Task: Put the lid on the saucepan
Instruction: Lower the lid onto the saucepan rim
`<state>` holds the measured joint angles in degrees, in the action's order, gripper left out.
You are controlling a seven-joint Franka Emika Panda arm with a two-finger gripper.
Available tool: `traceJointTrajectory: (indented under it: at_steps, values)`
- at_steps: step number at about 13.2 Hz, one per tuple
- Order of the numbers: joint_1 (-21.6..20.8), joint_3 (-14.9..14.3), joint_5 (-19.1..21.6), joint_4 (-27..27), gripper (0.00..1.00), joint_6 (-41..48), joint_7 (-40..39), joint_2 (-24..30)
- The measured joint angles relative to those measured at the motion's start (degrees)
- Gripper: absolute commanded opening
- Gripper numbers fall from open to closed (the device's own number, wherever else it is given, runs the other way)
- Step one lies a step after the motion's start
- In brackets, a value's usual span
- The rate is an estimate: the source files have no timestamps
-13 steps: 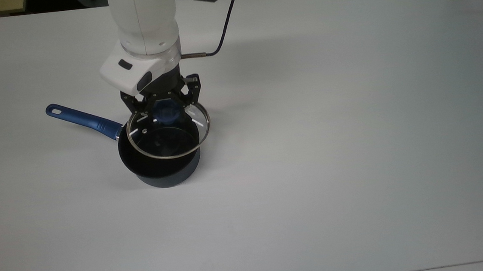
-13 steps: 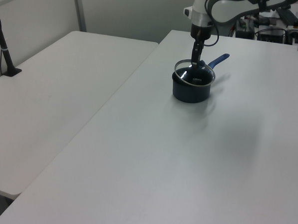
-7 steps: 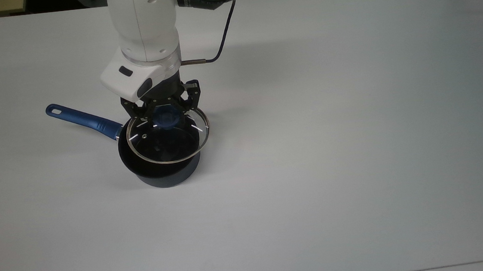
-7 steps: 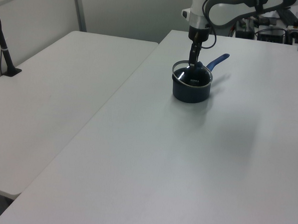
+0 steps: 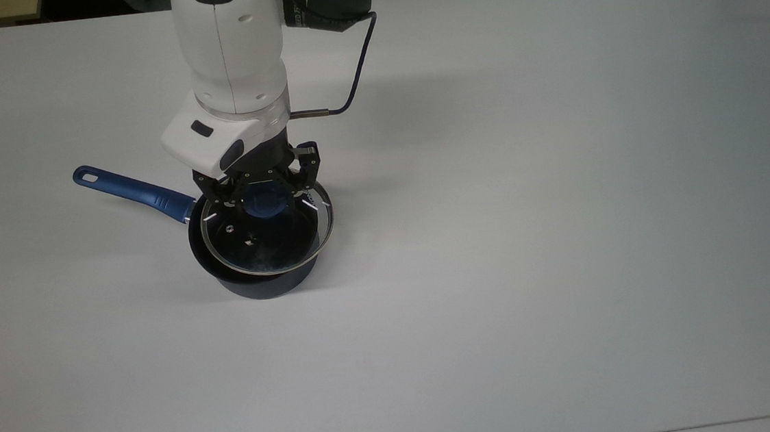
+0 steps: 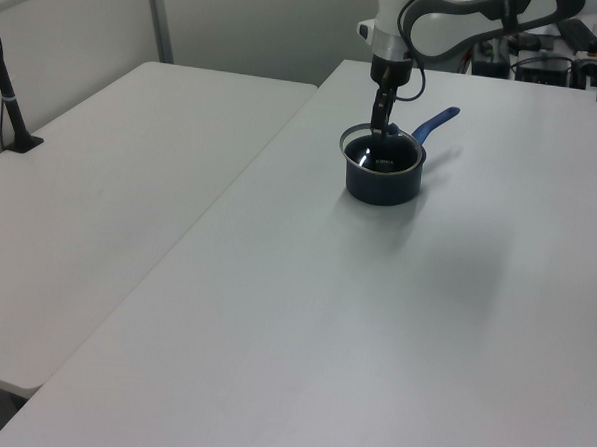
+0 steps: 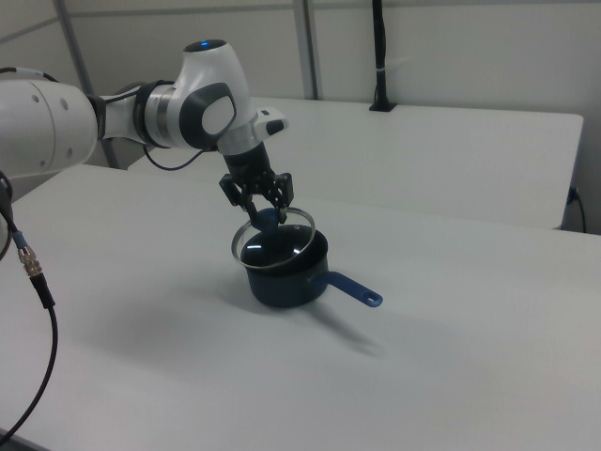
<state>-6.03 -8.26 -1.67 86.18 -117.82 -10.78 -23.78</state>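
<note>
The lid is pinched by its blue knob in the gripper, held just above the saucepan mid-table, wide bare surface all round. A gap under the rim is revealed in the right view.

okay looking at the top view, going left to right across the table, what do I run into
Saucepan, reached first at the hole end of its blue handle, → lid held over the pot by the gripper → bare white table.
</note>
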Motion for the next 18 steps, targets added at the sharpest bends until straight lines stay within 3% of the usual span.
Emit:
traceJointTrajectory:
  at_steps: [14, 18]
  values:
    - [-0.02, 0.1, 0.0, -0.15, 0.32, -0.18, 0.0, -1.33]
    - [-0.16, 0.25, 0.0, -0.45, 0.32, -4.61, 0.16, -2.43]
